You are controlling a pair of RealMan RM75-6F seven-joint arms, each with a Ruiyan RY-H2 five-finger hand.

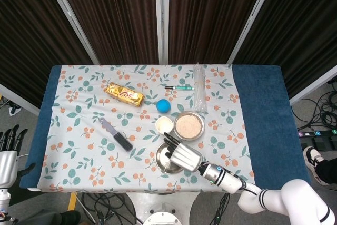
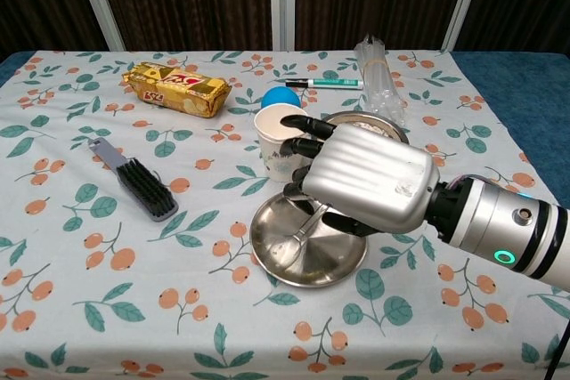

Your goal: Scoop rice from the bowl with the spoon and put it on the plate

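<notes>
Holding the spoon (image 2: pixel 294 239), the right hand (image 2: pixel 367 177) overhangs the plate (image 2: pixel 334 263).

The right hand (image 2: pixel 370 186) has a brushed silver shell and black fingers (image 2: pixel 307 124). Its forearm is silver with black rings and a glowing green light, turning white further up.

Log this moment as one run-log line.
right hand: holds spoon | spoon: bowl end on plate | bowl: rice inside | left hand: off table, idle
</notes>
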